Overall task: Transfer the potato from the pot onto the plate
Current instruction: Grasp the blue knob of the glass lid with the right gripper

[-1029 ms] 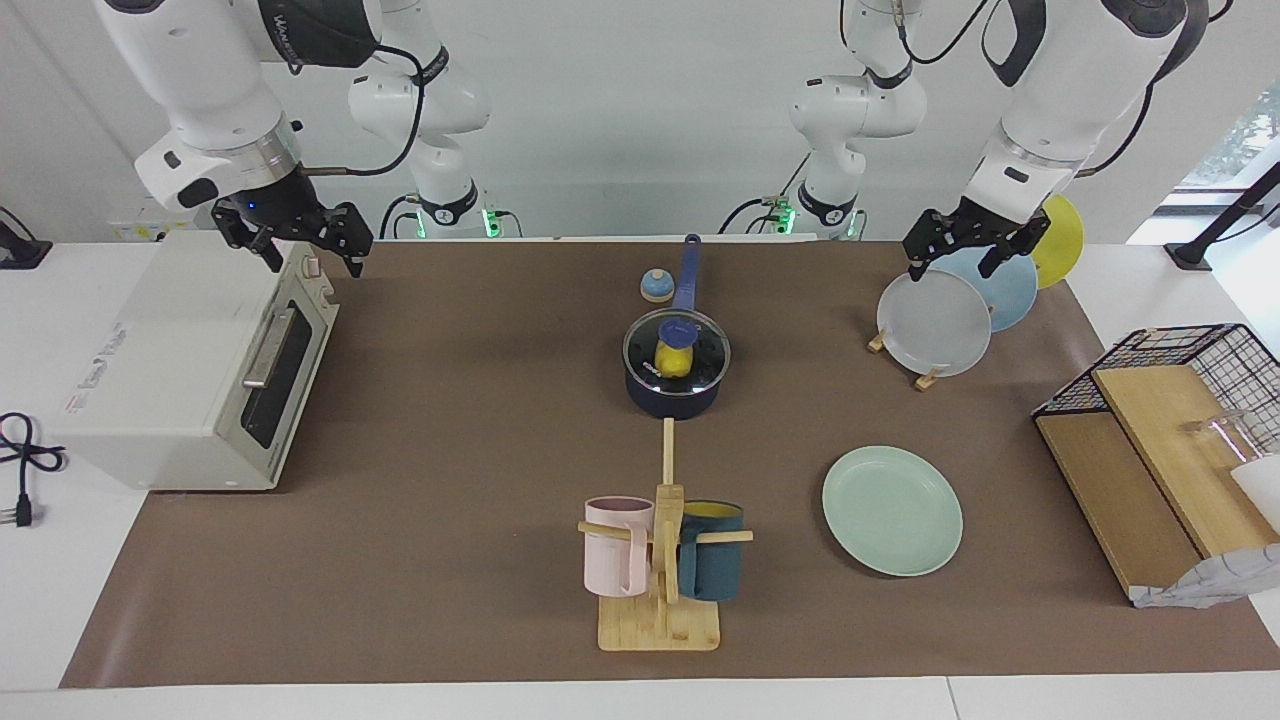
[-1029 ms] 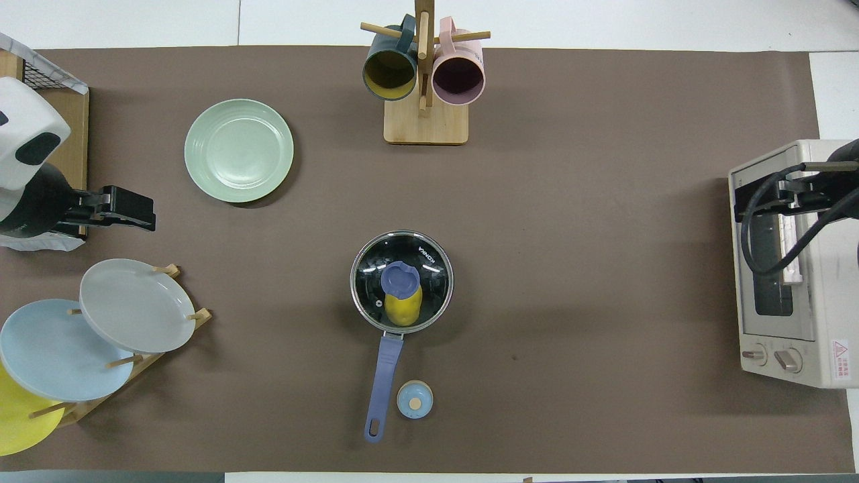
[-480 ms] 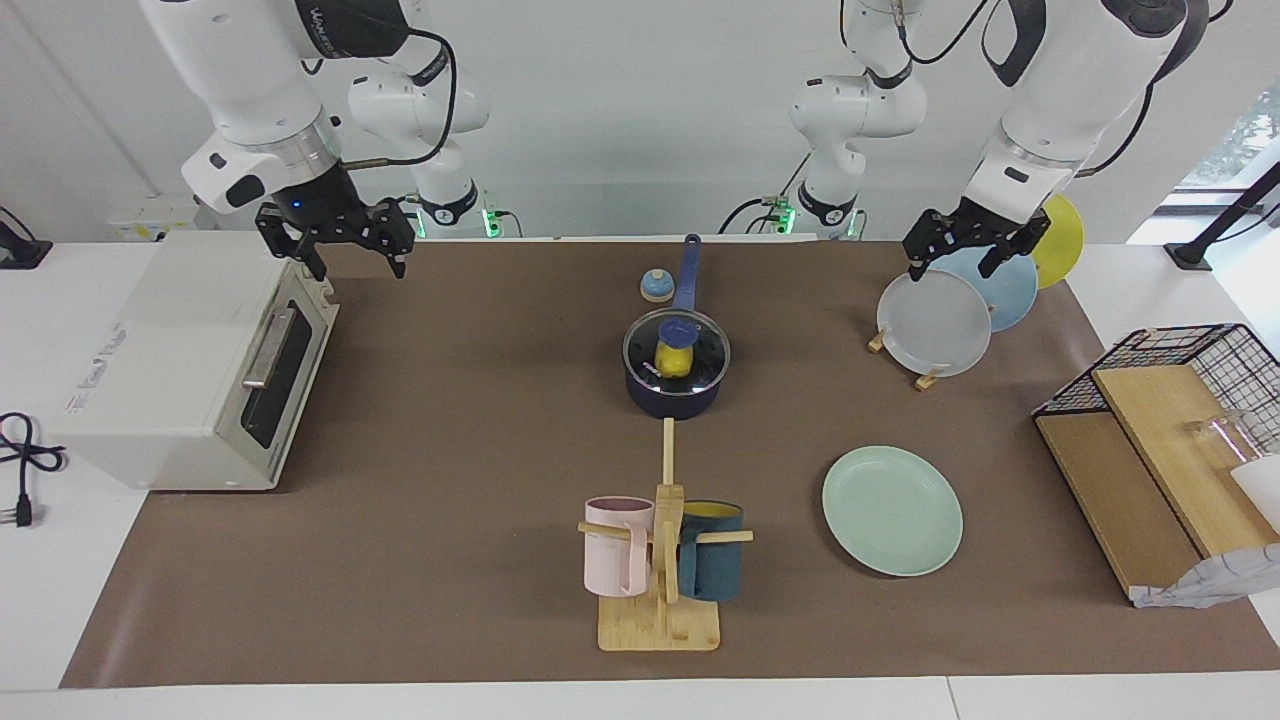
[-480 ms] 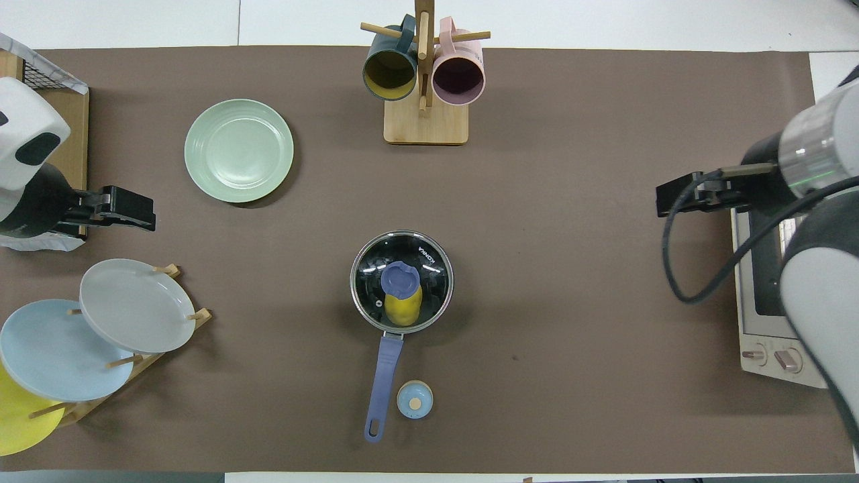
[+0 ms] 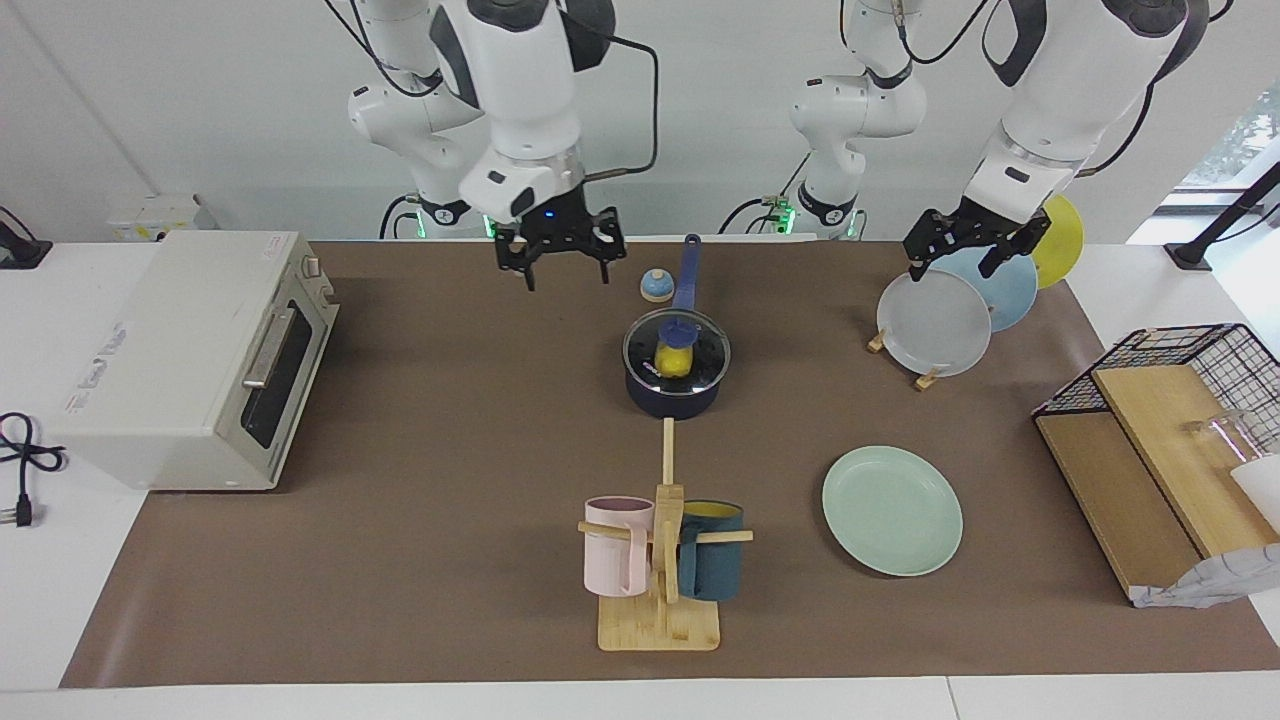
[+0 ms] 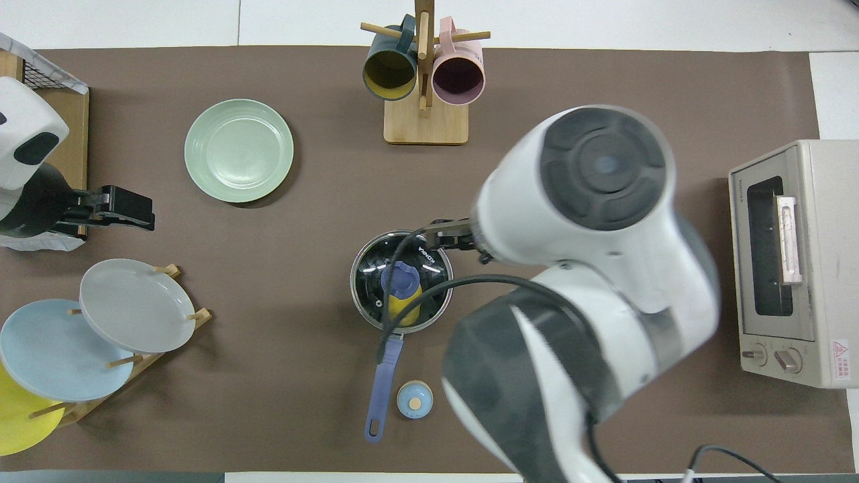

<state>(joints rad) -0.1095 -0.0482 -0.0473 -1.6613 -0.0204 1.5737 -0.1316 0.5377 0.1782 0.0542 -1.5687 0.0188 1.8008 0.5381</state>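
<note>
The glossy, lumpy yellow potato [image 5: 674,361] lies inside the dark navy round pot [image 5: 676,394], under a clear glass lid [image 5: 700,345] with a blue knob. The smooth mint-green plate [image 5: 892,510] sits bare on the brown bench [image 5: 450,450], toward the left arm's end. The right gripper [image 5: 563,268] hangs over the bench beside the pot, jaws released. The left gripper [image 5: 963,255] waits over the plate rack [image 5: 928,378], jaws spread.

The potato [image 6: 404,307] sits in the pot [image 6: 401,282] under a glass lid [image 6: 429,258], the right arm [image 6: 577,288] looms over the pot's edge, and the mint plate [image 6: 239,150] lies bare, farther out.
</note>
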